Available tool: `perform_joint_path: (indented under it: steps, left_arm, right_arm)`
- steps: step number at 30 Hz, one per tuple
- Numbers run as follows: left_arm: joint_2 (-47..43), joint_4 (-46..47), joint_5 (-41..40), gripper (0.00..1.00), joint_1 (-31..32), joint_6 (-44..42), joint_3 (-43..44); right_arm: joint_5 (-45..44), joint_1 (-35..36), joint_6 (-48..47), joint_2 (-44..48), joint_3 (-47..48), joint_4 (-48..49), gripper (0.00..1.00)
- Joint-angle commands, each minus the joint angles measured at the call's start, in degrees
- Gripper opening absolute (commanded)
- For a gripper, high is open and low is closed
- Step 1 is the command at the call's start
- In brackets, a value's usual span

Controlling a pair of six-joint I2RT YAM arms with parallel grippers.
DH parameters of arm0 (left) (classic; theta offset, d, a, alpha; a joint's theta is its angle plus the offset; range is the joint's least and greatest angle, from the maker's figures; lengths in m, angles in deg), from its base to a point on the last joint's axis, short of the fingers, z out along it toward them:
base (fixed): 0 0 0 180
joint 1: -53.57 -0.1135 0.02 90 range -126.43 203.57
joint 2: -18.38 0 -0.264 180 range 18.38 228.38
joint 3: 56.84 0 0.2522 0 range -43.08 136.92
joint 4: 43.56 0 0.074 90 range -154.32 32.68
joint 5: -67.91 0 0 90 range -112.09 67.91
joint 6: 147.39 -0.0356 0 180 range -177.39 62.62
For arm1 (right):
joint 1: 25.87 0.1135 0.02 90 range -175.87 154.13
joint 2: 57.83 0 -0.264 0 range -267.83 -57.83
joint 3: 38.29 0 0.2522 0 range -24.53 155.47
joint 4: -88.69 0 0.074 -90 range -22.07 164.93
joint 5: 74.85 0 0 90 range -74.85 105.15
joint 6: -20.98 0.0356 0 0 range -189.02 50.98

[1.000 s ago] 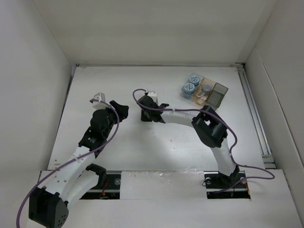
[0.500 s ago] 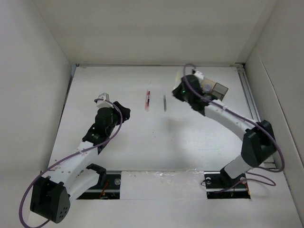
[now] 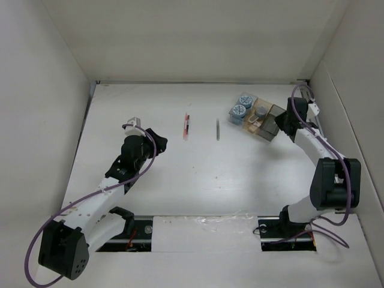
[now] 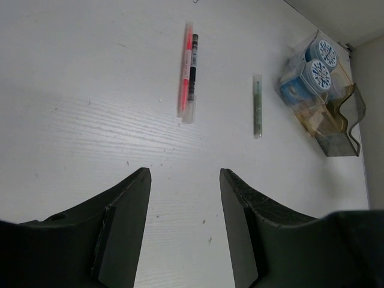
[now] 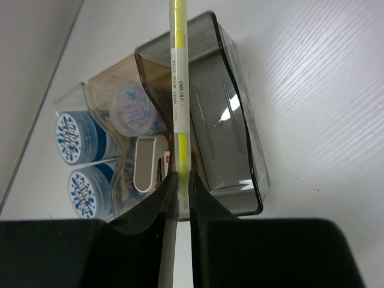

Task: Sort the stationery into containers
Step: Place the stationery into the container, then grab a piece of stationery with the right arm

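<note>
My right gripper point(image 5: 180, 186) is shut on a thin yellow stick point(image 5: 177, 78) and holds it over the dark smoky compartment point(image 5: 231, 120) of the tray point(image 3: 270, 123). Two blue-grey patterned discs point(image 5: 75, 162) fill the pale blue compartment. The tan compartment point(image 5: 120, 102) holds a clear tub of clips and a pale clip point(image 5: 146, 163). In the top view the right gripper point(image 3: 283, 123) is at the tray's right side. A red and pink stick pair point(image 4: 187, 72) and a slim grey stick point(image 4: 257, 105) lie on the table. My left gripper point(image 4: 185, 180) is open and empty, near of the red sticks.
The white table is boxed in by white walls on the left, back and right. A metal rail point(image 3: 321, 144) runs along the right edge. The red sticks point(image 3: 186, 126) and grey stick point(image 3: 218, 129) lie mid-table, between the left gripper point(image 3: 157, 139) and the tray.
My right arm has swung from mid-table to the right side of the tray, carrying the yellow stick. The red and grey sticks came into view. The left arm barely moved.
</note>
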Motion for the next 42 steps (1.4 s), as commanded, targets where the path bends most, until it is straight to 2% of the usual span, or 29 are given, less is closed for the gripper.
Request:
perform_joint_path:
  steps: [1,5,12,13,15,16,17,22,26,27,29,32,33,34,37,42]
  left_arm:
    - [-0.1,2.3,1.0,0.46,0.0,-0.1,2.3]
    - [-0.1,2.3,1.0,0.46,0.0,-0.1,1.8]
    - [-0.7,2.3,1.0,0.46,0.0,-0.1,1.8]
    - [-0.7,2.3,1.0,0.46,0.0,-0.1,1.8]
    - [-0.7,2.3,1.0,0.46,0.0,-0.1,1.8]
    - [-0.7,2.3,1.0,0.46,0.0,-0.1,1.8]
    - [-0.7,2.9,1.0,0.46,0.0,-0.1,1.8]
    - [-0.7,2.9,1.0,0.46,0.0,-0.1,1.8]
    - [-0.7,2.9,1.0,0.46,0.0,-0.1,1.8]
    - [-0.7,2.9,1.0,0.46,0.0,-0.1,1.8]
    - [-0.7,2.9,1.0,0.46,0.0,-0.1,1.8]
    - [-1.2,2.9,1.0,0.46,0.0,-0.1,1.3]
    - [-1.2,2.9,1.0,0.46,0.0,-0.1,1.3]
    - [-1.2,2.9,0.5,0.46,0.0,-0.1,1.3]
    - [-1.2,2.9,0.5,0.46,0.0,-0.1,1.3]
    - [-1.2,2.9,0.5,0.46,0.0,-0.1,1.3]
  right_arm:
    - [6.0,-0.3,-0.4,-3.0,0.5,2.7,0.04]
    - [7.4,0.2,0.1,-4.4,0.5,3.4,0.04]
    - [6.8,0.8,0.6,-6.2,-0.9,4.0,0.11]
    - [6.3,0.8,0.6,-6.2,-0.9,4.0,0.22]
    - [5.5,0.8,0.6,-5.4,-0.9,4.0,0.36]
    - [5.5,1.3,0.6,-4.5,-0.9,3.4,0.53]
    - [4.8,1.3,0.6,-4.5,-0.3,3.4,0.56]
    - [2.7,4.1,0.6,0.8,-0.3,1.0,0.55]
    - [1.9,11.0,0.0,2.8,-1.4,1.0,0.26]
    - [1.9,12.6,-0.8,2.8,-1.4,1.0,0.16]
    - [1.9,17.1,-1.3,1.5,-1.4,0.5,0.12]
    - [1.9,21.8,-2.2,-3.2,1.3,0.0,0.17]
    - [1.2,22.8,-2.7,-6.1,2.1,-0.8,0.22]
    - [1.2,23.7,-3.4,-7.5,3.0,-1.4,0.32]
    - [-0.8,26.5,-4.0,-12.7,6.7,-3.4,0.44]
    - [-2.0,27.2,-4.6,-19.0,11.6,-5.8,0.49]
